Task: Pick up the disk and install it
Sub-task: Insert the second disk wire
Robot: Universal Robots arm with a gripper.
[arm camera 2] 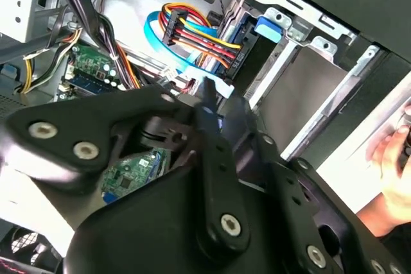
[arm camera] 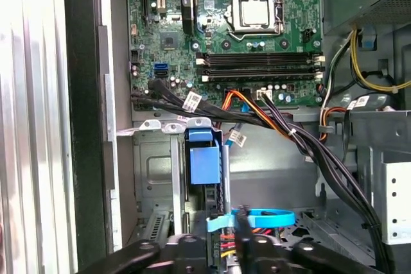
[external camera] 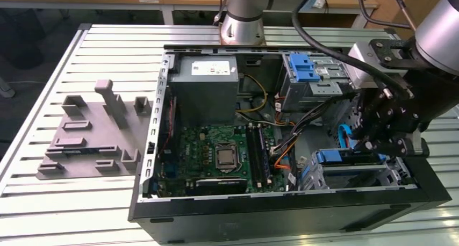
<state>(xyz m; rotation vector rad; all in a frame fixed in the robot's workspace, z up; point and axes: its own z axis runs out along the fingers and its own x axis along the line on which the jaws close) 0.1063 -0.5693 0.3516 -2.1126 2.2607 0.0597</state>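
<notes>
You see the gripper [external camera: 387, 129] low inside the open computer case [external camera: 215, 216], over the drive bay [arm camera: 204, 178]; whether its fingers grip the disk [external camera: 349, 157], you cannot tell.

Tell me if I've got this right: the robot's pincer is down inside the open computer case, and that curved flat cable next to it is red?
Not quite. The pincer is down inside the open computer case, but the curved flat cable beside it is light blue, not red, as the first wrist view shows. The exterior view shows it blue as well.
</notes>
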